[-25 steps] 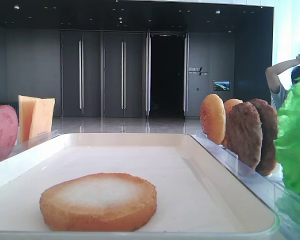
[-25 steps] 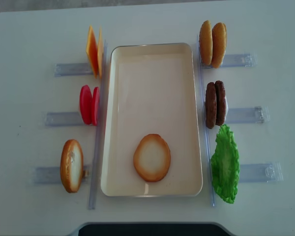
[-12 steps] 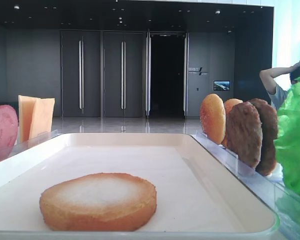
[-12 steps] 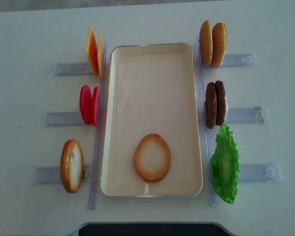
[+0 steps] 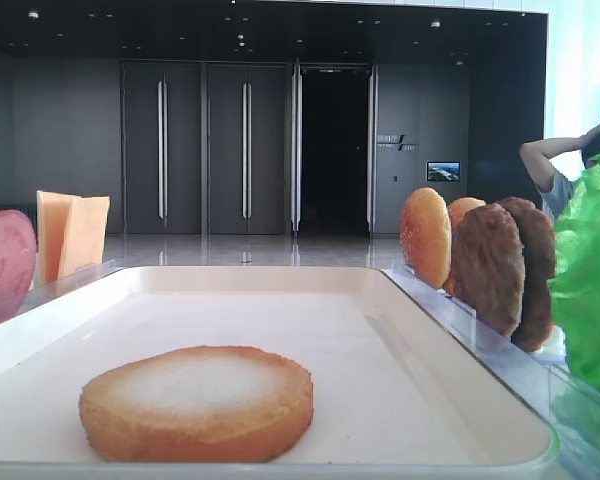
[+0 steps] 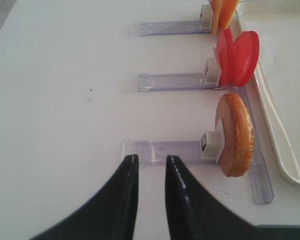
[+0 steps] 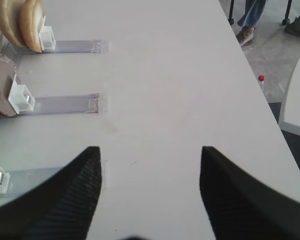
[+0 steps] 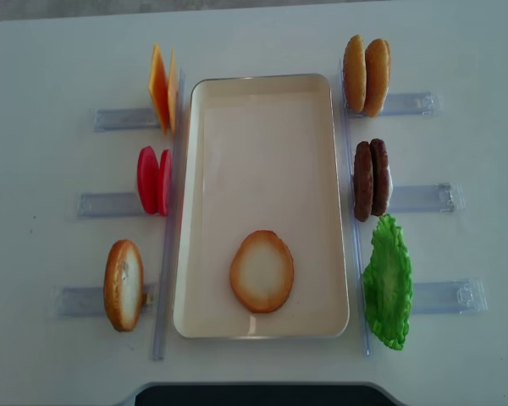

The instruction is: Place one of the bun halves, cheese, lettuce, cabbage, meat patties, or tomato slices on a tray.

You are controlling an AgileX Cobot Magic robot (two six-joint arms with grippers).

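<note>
A bun half (image 8: 262,271) lies pale face up at the near end of the cream tray (image 8: 262,152). Another bun half (image 6: 235,135) stands on edge in a clear rack left of the tray. My left gripper (image 6: 151,158) hovers slightly open and empty over the table just short of that rack. My right gripper (image 7: 150,150) is open with bare table between its fingers, right of the meat patties (image 7: 0,85). Cheese (image 8: 162,88) and tomato slices (image 8: 153,180) stand on the left, two more buns (image 8: 366,75) and lettuce (image 8: 388,283) on the right. Cabbage is out of view.
Clear plastic racks (image 8: 423,199) stick out sideways from both long sides of the tray. The right table edge (image 7: 250,65) is near, with people's feet and a floor beyond. Neither arm shows in the overhead view.
Only a person in the far background has shifted an arm.
</note>
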